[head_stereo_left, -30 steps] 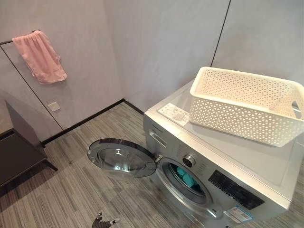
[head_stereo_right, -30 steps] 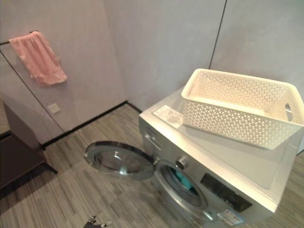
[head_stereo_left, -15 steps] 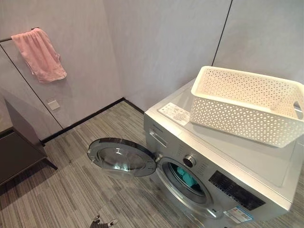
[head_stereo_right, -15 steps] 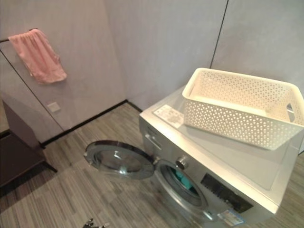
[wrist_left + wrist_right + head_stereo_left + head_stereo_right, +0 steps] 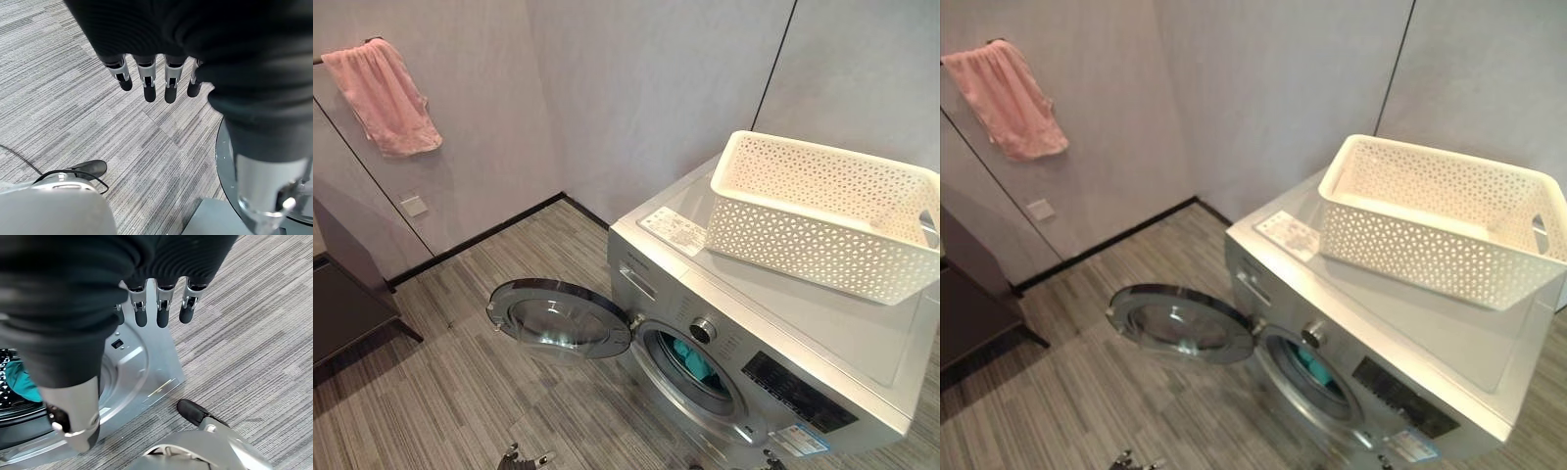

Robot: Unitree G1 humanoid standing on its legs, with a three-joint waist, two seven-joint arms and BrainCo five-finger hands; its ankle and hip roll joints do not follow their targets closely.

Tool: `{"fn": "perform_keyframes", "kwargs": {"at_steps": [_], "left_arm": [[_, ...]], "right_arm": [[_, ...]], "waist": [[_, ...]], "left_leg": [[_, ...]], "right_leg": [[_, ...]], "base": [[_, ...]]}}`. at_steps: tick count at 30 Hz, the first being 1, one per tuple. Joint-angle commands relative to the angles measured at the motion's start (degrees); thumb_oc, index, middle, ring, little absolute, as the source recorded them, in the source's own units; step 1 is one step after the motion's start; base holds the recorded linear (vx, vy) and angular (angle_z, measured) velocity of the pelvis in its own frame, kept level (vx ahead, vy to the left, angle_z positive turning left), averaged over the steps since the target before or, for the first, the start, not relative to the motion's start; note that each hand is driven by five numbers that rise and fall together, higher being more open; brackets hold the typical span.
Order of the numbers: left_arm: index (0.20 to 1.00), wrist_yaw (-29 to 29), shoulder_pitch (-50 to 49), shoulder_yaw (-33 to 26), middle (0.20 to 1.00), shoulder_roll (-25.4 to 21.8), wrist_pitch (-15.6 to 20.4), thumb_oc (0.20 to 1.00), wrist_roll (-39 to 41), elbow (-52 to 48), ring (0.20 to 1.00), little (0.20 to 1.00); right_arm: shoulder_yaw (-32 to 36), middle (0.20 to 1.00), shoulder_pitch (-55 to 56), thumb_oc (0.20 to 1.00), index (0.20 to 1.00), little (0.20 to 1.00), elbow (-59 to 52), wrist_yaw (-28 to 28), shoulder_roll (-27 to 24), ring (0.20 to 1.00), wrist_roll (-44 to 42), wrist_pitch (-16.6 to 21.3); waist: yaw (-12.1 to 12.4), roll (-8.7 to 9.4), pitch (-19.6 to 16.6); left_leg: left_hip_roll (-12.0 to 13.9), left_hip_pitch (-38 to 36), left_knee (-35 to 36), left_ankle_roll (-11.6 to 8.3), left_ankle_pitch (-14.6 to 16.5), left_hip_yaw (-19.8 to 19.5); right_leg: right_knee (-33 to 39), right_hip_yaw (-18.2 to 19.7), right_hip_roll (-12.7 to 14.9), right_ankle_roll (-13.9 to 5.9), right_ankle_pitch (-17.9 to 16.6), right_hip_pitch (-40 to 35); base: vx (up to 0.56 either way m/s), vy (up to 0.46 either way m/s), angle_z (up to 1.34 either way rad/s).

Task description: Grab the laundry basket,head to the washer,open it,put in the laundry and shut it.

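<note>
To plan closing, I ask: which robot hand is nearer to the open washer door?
Left. The left robot hand hangs beside the door; the right robot hand hangs by the washer front.

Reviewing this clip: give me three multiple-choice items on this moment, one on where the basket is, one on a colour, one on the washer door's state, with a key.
1. Where does the laundry basket stand?
A. On the floor by the door
B. On top of the washer
C. In the robot's left hand

2. What colour is the cloth inside the drum?
A. Teal
B. Yellow
C. White

3. How is the washer door?
A. Shut
B. Taken off
C. Swung open

Key:
1 B: the cream laundry basket sits on the top of the washer, while the left hand and right hand hang with straight fingers over the floor, holding nothing.
2 A: a teal cloth shows through the drum opening.
3 C: the washer door hangs out to the side on its hinge, the opening uncovered.
</note>
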State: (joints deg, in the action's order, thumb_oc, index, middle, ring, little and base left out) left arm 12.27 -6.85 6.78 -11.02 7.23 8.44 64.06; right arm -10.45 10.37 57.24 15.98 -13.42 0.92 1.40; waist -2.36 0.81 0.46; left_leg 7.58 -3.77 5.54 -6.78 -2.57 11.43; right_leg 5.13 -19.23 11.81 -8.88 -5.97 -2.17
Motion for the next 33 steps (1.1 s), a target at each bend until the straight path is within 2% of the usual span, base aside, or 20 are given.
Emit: {"fn": "perform_keyframes", "kwargs": {"at_steps": [1, 9, 11, 12, 33], "left_arm": [[1.000, 0.0, 2.8, -1.9, 1.000, -2.8, 0.3, 1.000, -1.3, 1.6, 1.000, 1.000], [1.000, -0.2, 2.5, -2.5, 1.000, -3.3, 0.0, 1.000, -1.4, 1.1, 1.000, 1.000], [1.000, 0.4, 3.8, -1.3, 1.000, -2.5, 0.2, 1.000, -1.0, 1.5, 1.000, 1.000], [1.000, 0.3, 3.7, -0.7, 1.000, -2.2, 0.3, 1.000, -0.6, 1.2, 1.000, 1.000], [1.000, -0.2, 4.3, 1.3, 1.000, -0.9, 0.3, 1.000, -0.4, 2.8, 1.000, 1.000]], "right_arm": [[-0.9, 1.000, -1.8, 1.000, 1.000, 1.000, -1.3, -0.2, 0.9, 1.000, 0.9, 0.7], [-0.9, 1.000, -0.3, 1.000, 1.000, 1.000, -8.3, -1.0, 0.4, 1.000, 1.8, 0.4], [-0.8, 1.000, -3.7, 1.000, 1.000, 1.000, 3.6, 1.0, 0.9, 1.000, 0.1, -0.1], [-1.0, 1.000, -4.2, 1.000, 1.000, 1.000, 5.6, 1.0, 0.9, 1.000, -0.4, -0.2], [-1.9, 1.000, -5.3, 1.000, 1.000, 1.000, 10.6, 1.6, 2.1, 1.000, -1.0, -0.5]], "waist": [[0.0, 1.09, 1.1], [0.0, 1.30, 1.1], [0.5, 1.04, 1.4], [0.8, 0.75, 1.4], [1.4, 0.17, 1.1]], "left_leg": [[1.2, 2.0, -0.5, 0.66, 2.0, 1.0], [1.2, 2.3, -0.5, 0.65, 1.9, 0.9], [1.1, 2.5, -0.5, 0.72, 1.8, 0.4], [1.0, 2.5, -0.5, 0.71, 1.8, 0.2], [0.7, 1.8, -0.5, 0.62, 2.1, -0.1]], "right_leg": [[-0.1, 0.7, 1.9, -1.90, 2.9, -0.5], [-0.1, 0.7, 1.8, -1.93, 2.9, -0.3], [-0.1, 0.6, 1.9, -1.97, 2.8, -0.3], [-0.1, 0.3, 2.0, -2.02, 2.8, -0.5], [-0.1, -0.4, 2.3, -2.15, 3.0, -1.3]], "base": [[0.00, 0.000, 0.00], [0.00, 0.000, 0.00], [0.00, 0.000, 0.00], [0.00, 0.000, 0.00], [0.00, 0.003, 0.03]]}}
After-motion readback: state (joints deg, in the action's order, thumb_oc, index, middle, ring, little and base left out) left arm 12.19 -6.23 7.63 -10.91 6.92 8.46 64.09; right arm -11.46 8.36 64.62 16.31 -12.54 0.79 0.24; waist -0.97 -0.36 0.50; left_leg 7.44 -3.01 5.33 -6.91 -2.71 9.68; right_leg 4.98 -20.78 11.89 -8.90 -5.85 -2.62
